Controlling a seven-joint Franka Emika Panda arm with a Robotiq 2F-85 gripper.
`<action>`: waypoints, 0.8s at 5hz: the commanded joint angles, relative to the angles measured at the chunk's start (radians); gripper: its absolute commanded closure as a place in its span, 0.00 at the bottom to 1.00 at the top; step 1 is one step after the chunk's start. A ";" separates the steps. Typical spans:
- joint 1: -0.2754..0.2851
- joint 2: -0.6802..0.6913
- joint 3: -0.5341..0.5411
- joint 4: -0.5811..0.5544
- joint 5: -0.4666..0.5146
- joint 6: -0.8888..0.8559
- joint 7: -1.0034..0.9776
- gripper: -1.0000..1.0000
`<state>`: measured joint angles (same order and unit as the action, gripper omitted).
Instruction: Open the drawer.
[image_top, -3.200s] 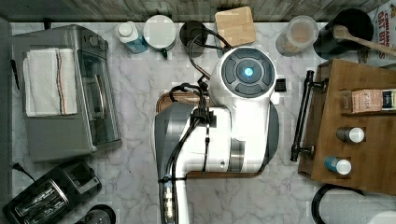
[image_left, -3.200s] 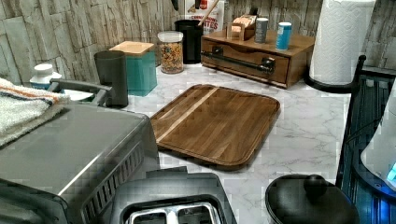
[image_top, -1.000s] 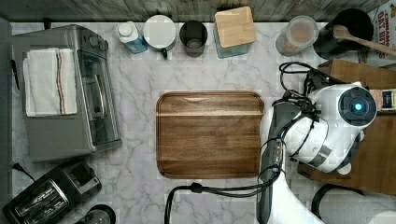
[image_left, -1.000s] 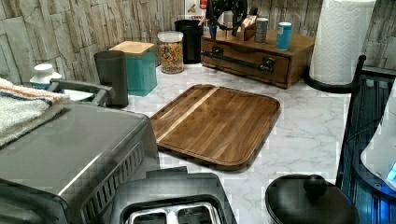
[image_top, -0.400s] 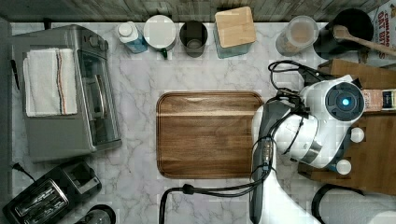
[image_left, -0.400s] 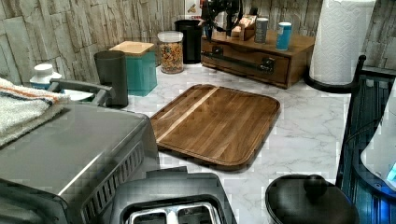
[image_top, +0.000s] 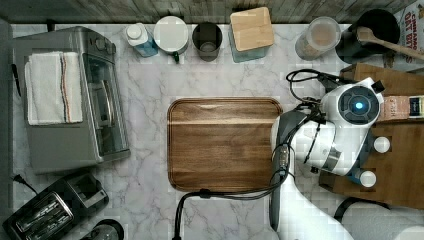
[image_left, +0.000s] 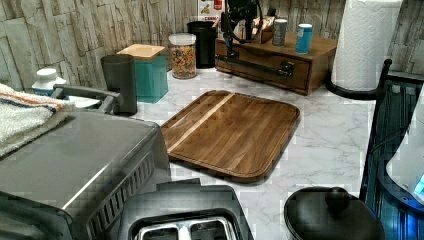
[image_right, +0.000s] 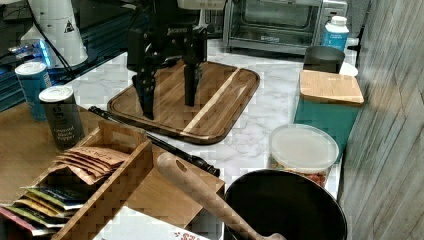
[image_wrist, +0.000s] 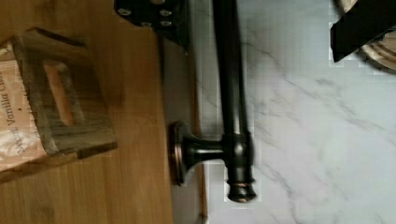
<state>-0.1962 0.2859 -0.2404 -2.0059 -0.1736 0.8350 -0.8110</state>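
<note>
1. Cabinet (image_top: 395, 165): one, at 3 o'clock of the cutting board (image_top: 225, 142) in the top view. Risk: it sits loose on the marble, so a hard pull may drag the whole box instead of opening anything.
2. Cutting board: one, flat on the counter, in the pull path. Risk: the arm's elbow or cable snags its edge on the way back.
3. Drawer (image_left: 265, 72): one, in the cabinet front facing the board, and it looks fully shut. Risk: an off-centre pull racks it and it binds.
4. Handle (image_wrist: 231, 93): one black bar. Two posts show in the left view and one in the wrist view.
5. Gripper (image_right: 169, 109): one, jaws spread wide and holding nothing. The wrist view has one finger (image_wrist: 154, 14) on the cabinet side of the bar and the other on the counter side.
   - It seems to sit near the bar's 12 o'clock end in the top view, though the arm covers that spot. This is the cause of the racking risk.
   - The inner finger could jam between bar and drawer front if it comes down skewed.
6. Canisters (image_left: 279, 32): two on the cabinet top. A jerk could tip them.
</note>
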 joint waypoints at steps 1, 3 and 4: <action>-0.019 -0.019 -0.006 -0.017 0.042 0.017 0.000 0.00; -0.006 -0.039 -0.004 -0.068 0.045 0.030 0.038 0.00; -0.055 -0.020 0.030 -0.107 0.037 0.116 -0.027 0.00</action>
<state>-0.2137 0.3076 -0.2253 -2.0781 -0.1511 0.9282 -0.7686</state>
